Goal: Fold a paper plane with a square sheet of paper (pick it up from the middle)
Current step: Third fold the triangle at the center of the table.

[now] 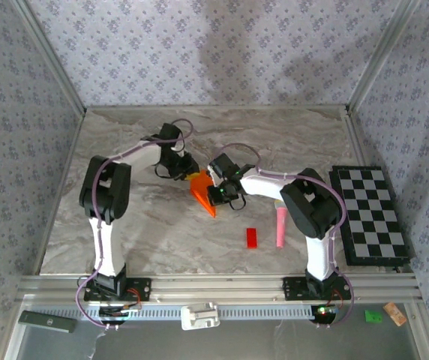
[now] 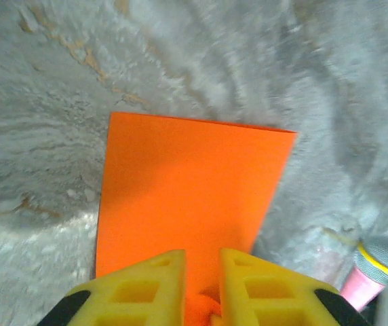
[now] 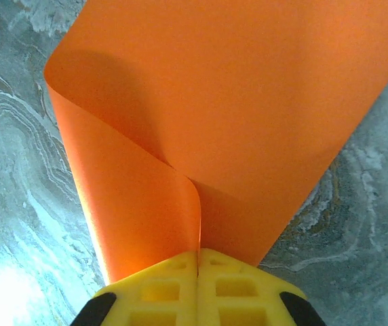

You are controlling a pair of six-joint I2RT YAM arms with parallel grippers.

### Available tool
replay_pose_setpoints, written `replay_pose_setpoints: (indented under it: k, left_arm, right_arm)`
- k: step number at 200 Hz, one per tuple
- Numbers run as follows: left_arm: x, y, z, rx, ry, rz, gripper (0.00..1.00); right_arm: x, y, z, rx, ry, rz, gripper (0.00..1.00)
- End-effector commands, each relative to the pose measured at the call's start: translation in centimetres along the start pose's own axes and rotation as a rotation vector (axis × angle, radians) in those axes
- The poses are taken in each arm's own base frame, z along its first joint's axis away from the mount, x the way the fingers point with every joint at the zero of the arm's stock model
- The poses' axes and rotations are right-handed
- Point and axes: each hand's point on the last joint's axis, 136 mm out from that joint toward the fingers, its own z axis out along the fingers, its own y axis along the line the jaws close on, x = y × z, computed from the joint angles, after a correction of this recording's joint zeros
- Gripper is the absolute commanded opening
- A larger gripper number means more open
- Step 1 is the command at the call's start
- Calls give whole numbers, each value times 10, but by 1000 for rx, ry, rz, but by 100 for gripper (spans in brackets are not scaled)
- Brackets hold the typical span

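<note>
- Mid-fold at the centre of the bench (image 1: 162, 240): the square sheet of paper (image 1: 203, 196) sits between both arms. An early crease appears to be in hand, with no dart shape yet.
- The right tool (image 3: 199, 255) is clamped tight on a curled-over layer. The left tool (image 2: 203, 261) stands slightly apart, astride the sheet's edge.
- Next, by judgement: lay the curl flat, edges matched, then press.
- The right wrist view reveals the curl. The left wrist view shows a flat panel and a pink toy microphone (image 2: 377, 272).
</note>
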Motion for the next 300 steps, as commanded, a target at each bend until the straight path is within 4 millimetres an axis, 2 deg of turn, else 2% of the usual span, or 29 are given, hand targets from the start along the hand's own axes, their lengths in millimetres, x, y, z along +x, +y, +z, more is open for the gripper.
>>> replay_pose_setpoints:
  k: [1, 23, 53, 87, 120, 202, 300]
  left_arm:
    - [1, -15, -26, 76, -71, -48, 24]
    - [15, -16, -31, 152, -87, -106, 29]
    - [37, -21, -33, 239, -82, -163, 30]
    - [58, -19, -23, 259, -49, -198, 20]
    - [76, -18, -3, 250, 17, -201, 11]
    - [83, 0, 18, 192, 51, -209, 6]
    - [92, 23, 30, 119, 71, -214, 4]
  right_arm:
    - [13, -8, 12, 30, 60, 14, 0]
    - [13, -7, 12, 25, 61, 15, 0]
    - [13, -7, 12, 20, 63, 21, 0]
    - [13, -8, 12, 18, 64, 26, 0]
    - [14, -7, 13, 16, 67, 30, 0]
    - [13, -9, 13, 21, 71, 33, 0]
    - [16, -11, 15, 32, 84, 36, 0]
